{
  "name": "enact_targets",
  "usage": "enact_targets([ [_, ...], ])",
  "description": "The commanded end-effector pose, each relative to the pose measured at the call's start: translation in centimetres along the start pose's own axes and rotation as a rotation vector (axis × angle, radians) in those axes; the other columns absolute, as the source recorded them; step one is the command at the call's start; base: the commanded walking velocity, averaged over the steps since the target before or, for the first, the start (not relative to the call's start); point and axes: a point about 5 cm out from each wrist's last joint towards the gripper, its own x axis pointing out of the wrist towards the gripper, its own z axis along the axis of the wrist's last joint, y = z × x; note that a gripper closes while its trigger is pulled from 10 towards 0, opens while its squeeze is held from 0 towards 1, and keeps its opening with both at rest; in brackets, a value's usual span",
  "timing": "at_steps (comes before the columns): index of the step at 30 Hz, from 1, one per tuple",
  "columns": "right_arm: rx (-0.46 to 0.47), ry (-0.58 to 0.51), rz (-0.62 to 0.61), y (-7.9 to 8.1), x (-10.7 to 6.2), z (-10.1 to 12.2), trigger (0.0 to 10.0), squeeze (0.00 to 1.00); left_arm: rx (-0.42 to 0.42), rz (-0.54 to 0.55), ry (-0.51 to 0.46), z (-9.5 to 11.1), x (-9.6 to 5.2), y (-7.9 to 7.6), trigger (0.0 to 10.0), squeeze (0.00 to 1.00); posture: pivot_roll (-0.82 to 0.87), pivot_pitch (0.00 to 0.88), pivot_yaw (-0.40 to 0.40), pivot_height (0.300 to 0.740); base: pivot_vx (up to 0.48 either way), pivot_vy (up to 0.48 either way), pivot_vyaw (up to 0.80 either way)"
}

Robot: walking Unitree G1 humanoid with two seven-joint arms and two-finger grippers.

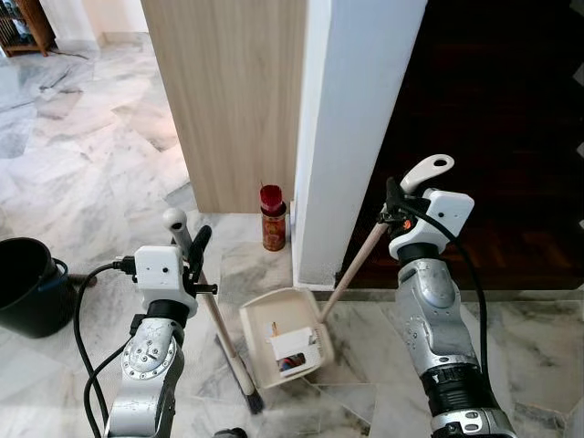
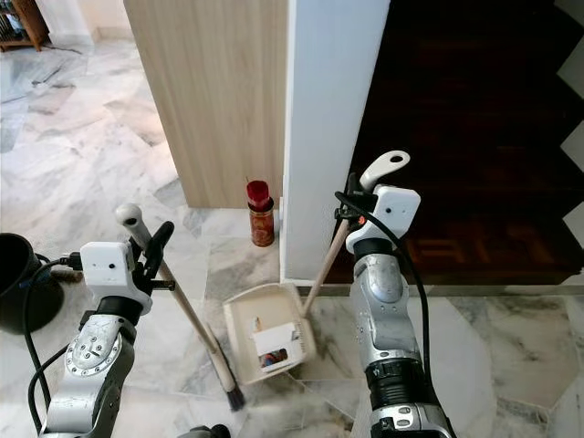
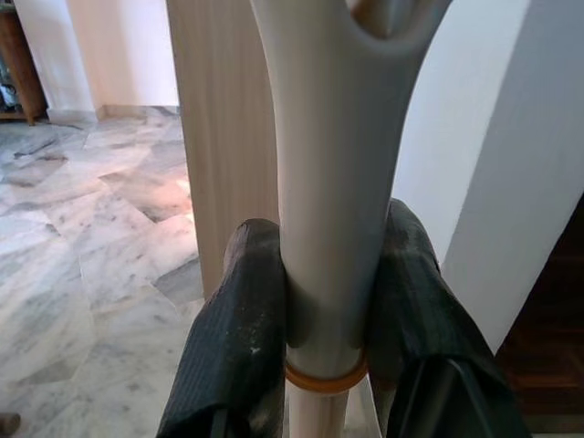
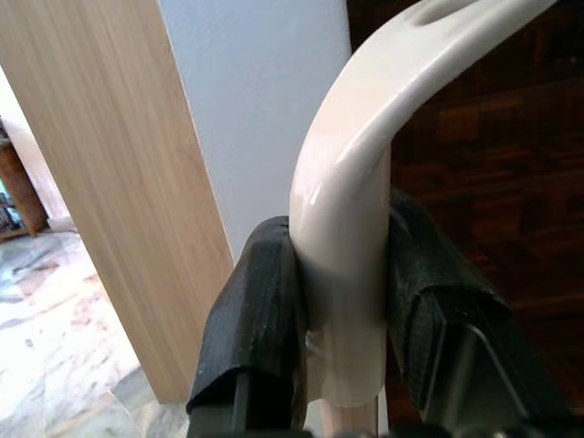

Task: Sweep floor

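Note:
My left gripper (image 1: 190,245) is shut on the grey top of a broom handle (image 3: 324,219). The wooden shaft slants down to the dark broom head (image 1: 248,394) on the marble floor. My right gripper (image 1: 399,206) is shut on the cream grip (image 4: 351,274) of a long-handled dustpan. Its pan (image 1: 285,342) rests on the floor between my arms, just right of the broom head, and holds some paper scraps and small litter (image 1: 294,351).
A white pillar (image 1: 351,137) and a wooden panel (image 1: 233,100) stand straight ahead. A red-capped can (image 1: 273,219) sits at their foot. A black bucket (image 1: 29,285) is at the far left. Dark wooden flooring (image 1: 493,137) lies right of the pillar. Open marble floor stretches left.

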Motion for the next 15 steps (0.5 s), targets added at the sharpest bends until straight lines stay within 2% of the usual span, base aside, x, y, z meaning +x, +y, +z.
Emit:
enact_targets([
  [1,0.03,-0.041,0.008,0.39,0.34,1.03,10.0,0.0,0.022,-0.001,-0.053,1.21,0.24,0.18,10.0,0.0,-0.04,0.131,-0.033,0.74,0.0,0.266,0.0],
  [8,0.053,-0.021,0.002,0.45,0.38,0.84,10.0,0.0,0.019,0.0,-0.055,1.29,0.32,0.15,10.0,0.0,-0.03,0.129,-0.031,0.74,0.0,0.359,0.0],
  [12,0.072,-0.011,0.002,0.48,0.41,0.78,10.0,0.0,0.018,-0.003,-0.053,1.19,0.27,0.06,10.0,0.0,-0.04,0.116,-0.031,0.74,0.0,0.382,-0.75],
  [15,0.067,-0.016,0.004,0.52,0.39,0.86,10.0,0.0,0.016,-0.006,-0.052,1.15,0.25,-0.02,10.0,0.0,-0.04,0.109,-0.032,0.74,0.0,0.382,0.0],
])
